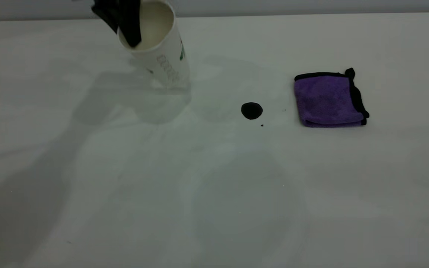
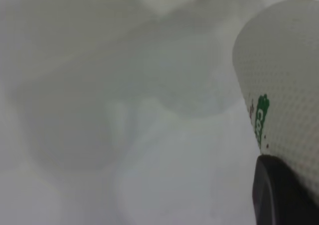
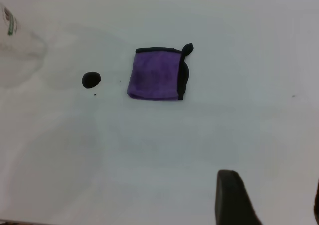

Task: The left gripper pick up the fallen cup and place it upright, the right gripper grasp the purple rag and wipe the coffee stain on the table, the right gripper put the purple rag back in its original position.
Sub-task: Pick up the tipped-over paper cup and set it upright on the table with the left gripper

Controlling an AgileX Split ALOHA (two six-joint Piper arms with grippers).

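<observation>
Standing the cup (image 1: 162, 52) up is the step in hand. Left gripper (image 1: 123, 20) has it by the rim, one black finger inside the mouth against the cream lining, the other presumably outside, so the fingers are closed on the cup wall. Cup is tilted, mouth toward the camera, base touching or just above the bench (image 1: 214, 193) at the far left; can't tell which. In the left wrist view the textured cup wall with green print fills the side of the shot, next to a black finger (image 2: 279, 195).

Coffee stain (image 1: 251, 110) sits mid-bench, well apart from the cup, with a tiny speck just beside it. Purple rag (image 1: 328, 98) lies folded flat near the stain on its right side, untouched, black corner loop at the far corner.

Right gripper (image 3: 269, 205) hovers back from the rag. Only the finger tips show at the edge of its wrist view, spread apart, holding nothing.

Judgement: task is early, first step not finished. Next move calls for rotating the cup fully vertical, seating its base flat, then releasing without knocking it over. Wiping and the rag's return are both still to come.
</observation>
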